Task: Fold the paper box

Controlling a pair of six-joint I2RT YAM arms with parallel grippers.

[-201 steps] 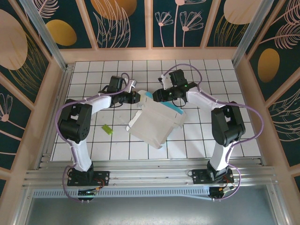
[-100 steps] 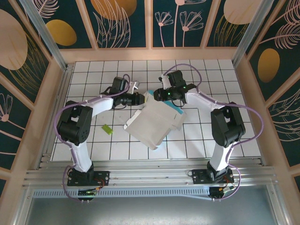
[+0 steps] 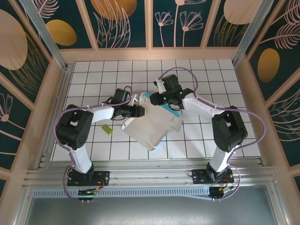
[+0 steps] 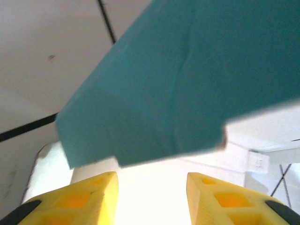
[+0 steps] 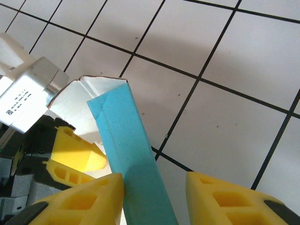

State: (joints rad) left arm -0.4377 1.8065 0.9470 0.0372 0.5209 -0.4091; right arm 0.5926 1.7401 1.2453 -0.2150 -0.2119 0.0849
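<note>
Paper box (image 3: 152, 125) lies between the grippers: left gripper (image 3: 140, 111) open, right gripper (image 3: 155, 99) astride its flap, grip unclear.

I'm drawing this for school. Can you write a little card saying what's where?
box: white side up, middle of table
blue flap: lifted, at box's far corner
left end effector: open, beside the flap
right end effector: astride the flap; grip unclear
green piece: on table, left of box, apart
</note>
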